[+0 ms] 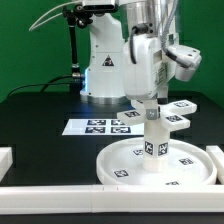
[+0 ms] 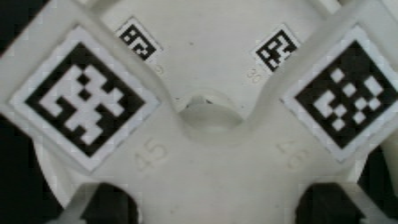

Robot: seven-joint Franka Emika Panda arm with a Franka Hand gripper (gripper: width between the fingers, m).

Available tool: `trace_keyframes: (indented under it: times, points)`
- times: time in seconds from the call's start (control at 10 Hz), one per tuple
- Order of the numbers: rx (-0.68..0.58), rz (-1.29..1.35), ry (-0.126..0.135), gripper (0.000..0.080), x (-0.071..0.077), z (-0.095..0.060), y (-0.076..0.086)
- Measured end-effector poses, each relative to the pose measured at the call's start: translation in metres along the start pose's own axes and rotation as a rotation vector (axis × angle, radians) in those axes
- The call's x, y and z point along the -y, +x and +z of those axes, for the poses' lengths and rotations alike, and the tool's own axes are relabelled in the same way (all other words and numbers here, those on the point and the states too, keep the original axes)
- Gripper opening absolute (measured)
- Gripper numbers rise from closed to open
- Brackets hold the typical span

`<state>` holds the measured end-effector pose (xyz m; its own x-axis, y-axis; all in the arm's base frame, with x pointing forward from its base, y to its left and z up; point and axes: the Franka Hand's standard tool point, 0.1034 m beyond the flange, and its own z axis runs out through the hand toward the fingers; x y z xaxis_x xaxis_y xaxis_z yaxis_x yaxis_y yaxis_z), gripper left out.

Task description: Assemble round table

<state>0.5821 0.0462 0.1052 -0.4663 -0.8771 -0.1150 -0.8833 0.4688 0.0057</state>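
Standing upright at the centre of the large rimmed round disc (image 1: 158,160), the short cylindrical leg (image 1: 153,143) carries a square tag on the side facing the exterior camera. The disc lies flat on the black worktop (image 1: 40,120) near its front edge, toward the exterior view's right, and shows several small tags around its inner face. The cross-shaped base piece (image 1: 157,116) sits level on top of the leg, its arms spreading outward, one toward the exterior view's right with a tag on it. The claw (image 1: 148,97) hangs directly over the base piece, at its hub; whether the fingers are closed on the piece cannot be told from either view, and contact is unclear. In the wrist view the base piece (image 2: 210,110) fills the picture: the leg below showing in the middle, two large tagged arms flanking it, two smaller tags further off, and dark rounded shapes at one edge, too blurred to name. The marker board (image 1: 98,126) lies flat on the worktop behind the disc, near the arm's pedestal. White border rails (image 1: 60,192) run along the front edge.
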Motion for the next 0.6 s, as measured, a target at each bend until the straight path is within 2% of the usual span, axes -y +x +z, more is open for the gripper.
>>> trace_keyframes:
  times: [0.2,0.6]
  points:
    - [0.033,0.102,0.038,0.0443,-0.0025,0.0019,0.0019]
    - [0.059,0.185,0.056,0.0443,-0.0031,0.0019,0.0024]
